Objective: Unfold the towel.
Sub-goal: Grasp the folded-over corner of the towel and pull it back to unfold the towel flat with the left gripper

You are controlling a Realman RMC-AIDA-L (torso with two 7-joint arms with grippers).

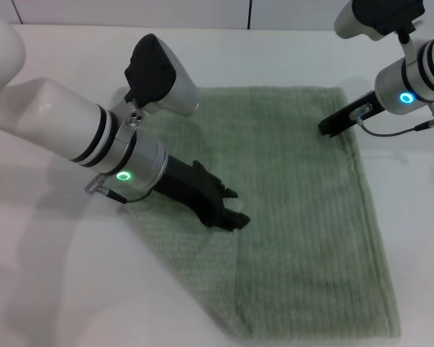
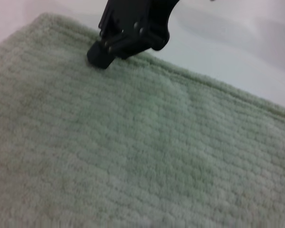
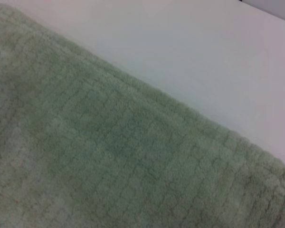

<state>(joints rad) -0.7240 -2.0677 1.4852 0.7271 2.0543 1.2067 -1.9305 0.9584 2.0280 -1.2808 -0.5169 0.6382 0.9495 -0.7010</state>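
The sage-green towel (image 1: 296, 217) lies flat on the white table (image 1: 275, 58). A straight step in the cloth runs down its near left part. My left gripper (image 1: 233, 207) is open and empty, low over the towel's left-middle area. My right gripper (image 1: 327, 129) looks shut, its tip resting on the towel near the far right corner. It also shows in the left wrist view (image 2: 102, 53), pressed on the cloth just inside the edge. The towel fills most of the left wrist view (image 2: 133, 156) and of the right wrist view (image 3: 109, 156).
Bare white tabletop (image 1: 412, 217) surrounds the towel on the right and at the back. My left arm's white forearm (image 1: 65, 126) covers the towel's left edge. A grey wall panel (image 1: 130, 11) runs along the back.
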